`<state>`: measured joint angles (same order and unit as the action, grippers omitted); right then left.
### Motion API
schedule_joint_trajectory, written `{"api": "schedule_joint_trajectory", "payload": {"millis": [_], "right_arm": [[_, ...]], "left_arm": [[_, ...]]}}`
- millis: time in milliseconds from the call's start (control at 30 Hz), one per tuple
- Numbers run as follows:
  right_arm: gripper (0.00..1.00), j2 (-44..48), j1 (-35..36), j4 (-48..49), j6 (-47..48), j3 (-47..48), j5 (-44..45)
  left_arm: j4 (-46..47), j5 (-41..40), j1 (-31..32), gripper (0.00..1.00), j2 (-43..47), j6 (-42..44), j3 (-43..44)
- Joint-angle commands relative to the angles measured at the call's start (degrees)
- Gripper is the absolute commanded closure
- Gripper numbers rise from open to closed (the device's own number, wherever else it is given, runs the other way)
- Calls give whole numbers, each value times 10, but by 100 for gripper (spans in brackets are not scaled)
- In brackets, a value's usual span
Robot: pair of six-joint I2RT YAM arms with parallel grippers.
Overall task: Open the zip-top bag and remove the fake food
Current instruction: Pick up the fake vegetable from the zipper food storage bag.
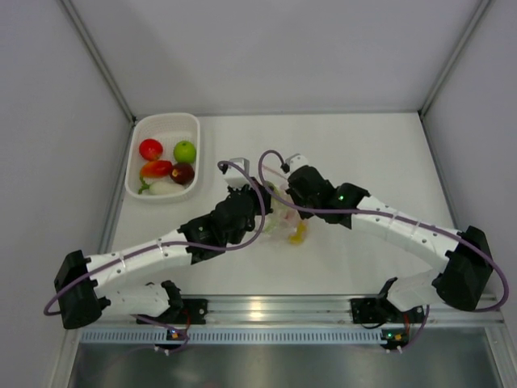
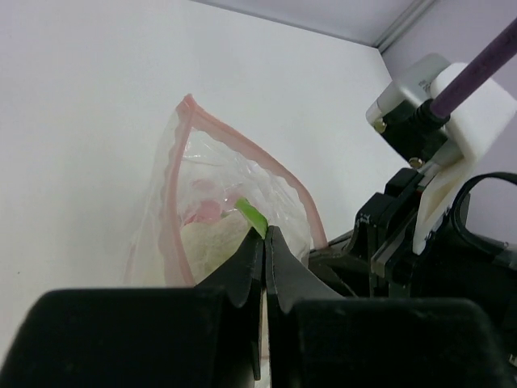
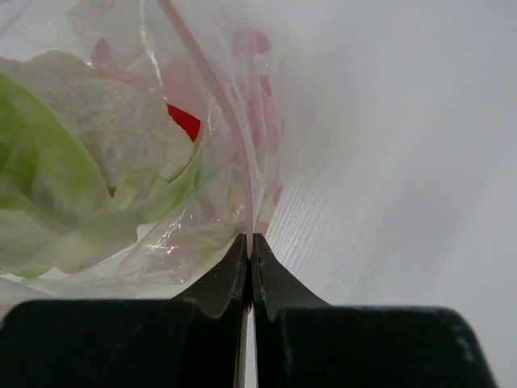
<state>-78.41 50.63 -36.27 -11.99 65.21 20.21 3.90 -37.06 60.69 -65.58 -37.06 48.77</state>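
The zip-top bag [image 1: 283,221] hangs between my two grippers at mid-table, its pinkish zip strip [image 2: 242,153] spread into an arch. My left gripper [image 1: 268,220] is shut on the bag's near wall [image 2: 210,202], with a green sliver [image 2: 252,216] at its tips [image 2: 264,234]. My right gripper [image 1: 284,208] is shut [image 3: 250,238] on the opposite zip edge [image 3: 242,174]. Inside the bag I see fake food: a pale green leafy piece [image 3: 65,186], a red piece [image 3: 186,121] and a yellow piece [image 1: 297,234].
A white basket [image 1: 161,120] at the back left holds a red [image 1: 150,149], a green [image 1: 185,151], an orange-red [image 1: 157,168] and a dark purple piece [image 1: 182,173], plus a white radish [image 1: 161,187]. The right arm's wrist [image 2: 420,242] sits close beside my left gripper. Walls enclose the table.
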Motion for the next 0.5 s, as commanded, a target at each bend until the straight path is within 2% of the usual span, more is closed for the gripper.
{"api": "schedule_joint_trajectory", "payload": {"millis": [0,200,333,467], "right_arm": [[100,24,24,10,-16,7,-17],[100,21,40,33,-37,13,-14],[100,28,39,39,-40,42,-16],[100,54,31,31,-31,76,6]], "left_arm": [[60,-29,0,100,-10,-1,44],[86,0,0,100,-15,-17,80],[127,79,0,100,-13,7,84],[156,123,0,100,-1,14,63]]}}
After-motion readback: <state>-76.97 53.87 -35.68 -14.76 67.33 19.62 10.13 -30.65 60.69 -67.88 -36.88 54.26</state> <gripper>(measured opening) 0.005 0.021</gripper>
